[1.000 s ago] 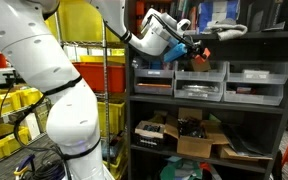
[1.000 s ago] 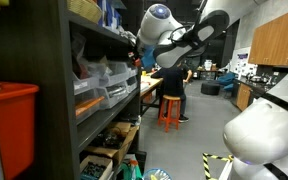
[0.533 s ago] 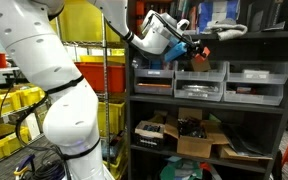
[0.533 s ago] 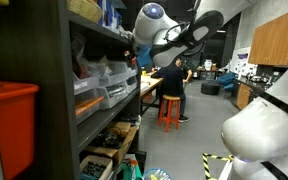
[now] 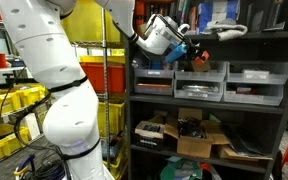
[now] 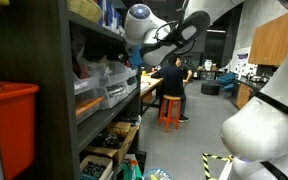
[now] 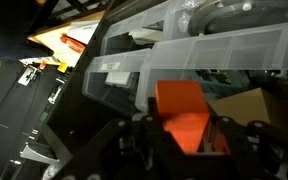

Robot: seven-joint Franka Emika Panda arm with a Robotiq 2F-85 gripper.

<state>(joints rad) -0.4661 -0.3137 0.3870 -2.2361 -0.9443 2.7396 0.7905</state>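
My gripper [image 7: 186, 135] is shut on an orange block [image 7: 182, 112], which fills the gap between the two black fingers in the wrist view. In an exterior view the gripper [image 5: 198, 52] holds the orange block [image 5: 200, 56] at the front of a dark metal shelf unit [image 5: 210, 104], just above a row of clear plastic drawer bins [image 5: 199, 80]. In the exterior view from along the shelf front, the wrist [image 6: 144, 42] reaches toward the shelf unit [image 6: 54, 90]; the block is hard to make out there. Clear bins [image 7: 199, 55] lie right ahead of the fingers in the wrist view.
Cardboard boxes with parts [image 5: 196, 135] fill the lower shelf. Yellow and red crates [image 5: 94, 70] stand on racks behind the arm. A red bin [image 6: 9, 120] sits close on the shelf end. A person on an orange stool [image 6: 171, 98] is down the aisle.
The arm's upper links have swung, and the wrist has moved closer in toward the shelf. The gripper stays shut on the orange block by the drawer bins.
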